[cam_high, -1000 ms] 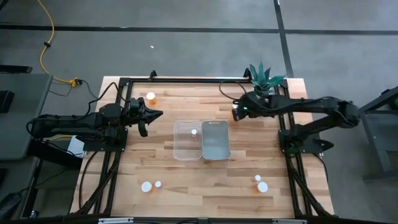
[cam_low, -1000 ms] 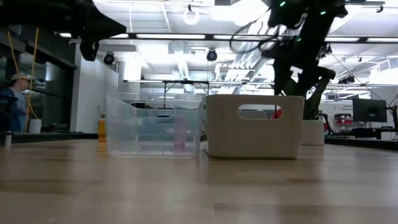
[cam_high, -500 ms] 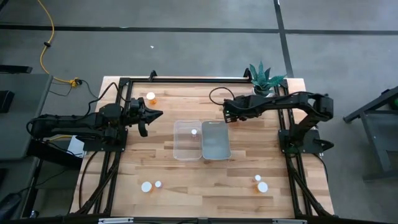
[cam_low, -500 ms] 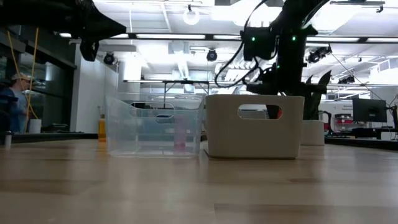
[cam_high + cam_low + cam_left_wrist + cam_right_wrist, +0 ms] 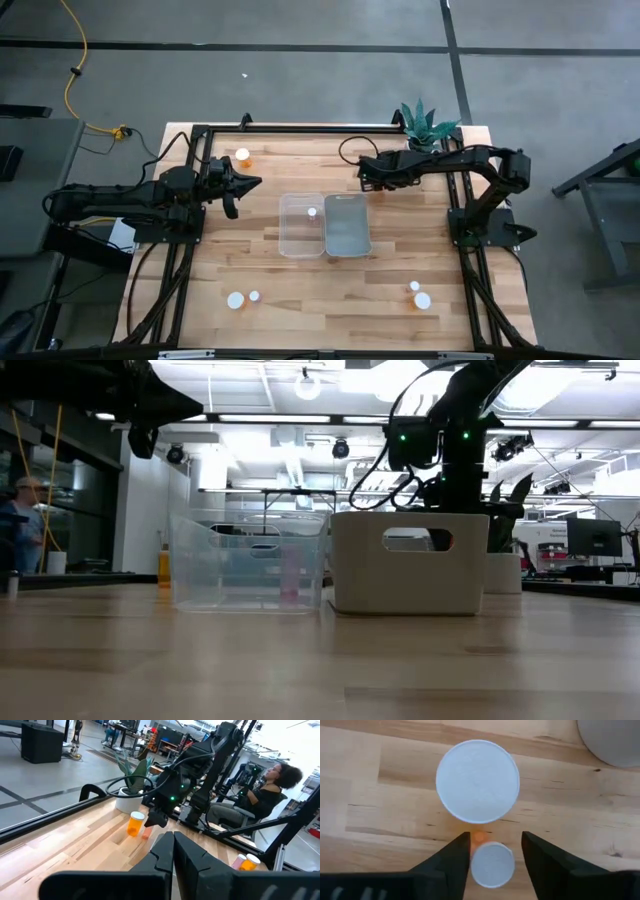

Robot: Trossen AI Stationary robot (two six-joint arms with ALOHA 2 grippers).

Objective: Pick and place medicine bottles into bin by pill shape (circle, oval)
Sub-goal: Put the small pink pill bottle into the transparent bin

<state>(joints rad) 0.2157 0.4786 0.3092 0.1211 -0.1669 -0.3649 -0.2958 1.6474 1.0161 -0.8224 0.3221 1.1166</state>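
Note:
In the right wrist view my right gripper [image 5: 495, 836] points down, open, over two medicine bottles on the wood. Its fingers flank the small-capped bottle [image 5: 491, 865], and the large-capped bottle [image 5: 477, 781] stands just beyond them. The left wrist view shows both amber bottles [image 5: 135, 824] under that gripper [image 5: 155, 817]. From above, the gripper [image 5: 365, 180] sits just beyond the white bin [image 5: 347, 225] and hides both bottles. A small white cap [image 5: 312, 211] shows inside the clear bin [image 5: 300, 225]. My left gripper [image 5: 255, 183] waits shut above the table's far left part. My right gripper comes from above, pointing down, with one finger [image 5: 457, 855] on each side of the small bottle's white cap [image 5: 480, 865]. The bottle stands upright on the table. One finger lies right at the cap's edge. Whether it touches, I cannot tell.
More bottles stand at the far left [image 5: 242, 155], near left [image 5: 235, 299] and near right [image 5: 423, 300]. A potted plant [image 5: 425, 125] stands at the far right corner, close to the right arm. People sit beyond the table [image 5: 270, 785].
My right gripper has gone down and toward the table's left edge, tipping from a downward slant to pointing more steeply down. It has ended low behind the white bin.

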